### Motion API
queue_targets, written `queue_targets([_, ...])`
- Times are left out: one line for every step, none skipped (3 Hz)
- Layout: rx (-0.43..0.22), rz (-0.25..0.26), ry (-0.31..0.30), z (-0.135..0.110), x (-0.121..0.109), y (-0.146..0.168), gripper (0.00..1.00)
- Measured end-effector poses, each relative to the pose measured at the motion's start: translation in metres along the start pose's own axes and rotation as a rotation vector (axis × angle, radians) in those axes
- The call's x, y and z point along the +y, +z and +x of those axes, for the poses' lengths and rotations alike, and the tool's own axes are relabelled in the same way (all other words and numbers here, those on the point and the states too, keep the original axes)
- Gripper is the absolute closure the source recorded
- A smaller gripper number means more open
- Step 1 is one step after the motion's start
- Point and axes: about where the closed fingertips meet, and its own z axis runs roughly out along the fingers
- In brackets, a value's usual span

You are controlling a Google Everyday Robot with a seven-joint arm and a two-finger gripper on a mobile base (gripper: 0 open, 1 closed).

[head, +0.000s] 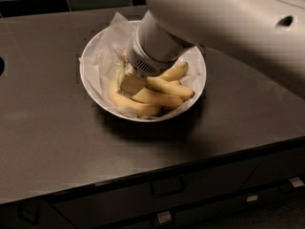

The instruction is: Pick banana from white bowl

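Within the paper-lined white bowl [198, 78] on the counter [57, 142], curved yellow bananas [162, 99] are being partly covered by the tool [131, 84], whose state cannot be told.

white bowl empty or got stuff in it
Not empty: the white bowl holds several bananas on crumpled paper. The hand is down among them.
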Motion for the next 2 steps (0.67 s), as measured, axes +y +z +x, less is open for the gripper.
queue_targets([0.009,-0.001,0.032,0.0036,0.0009,0.0092,0.25])
queue_targets([0.020,0.005,0.054,0.0050,0.0017,0.0165,0.44])
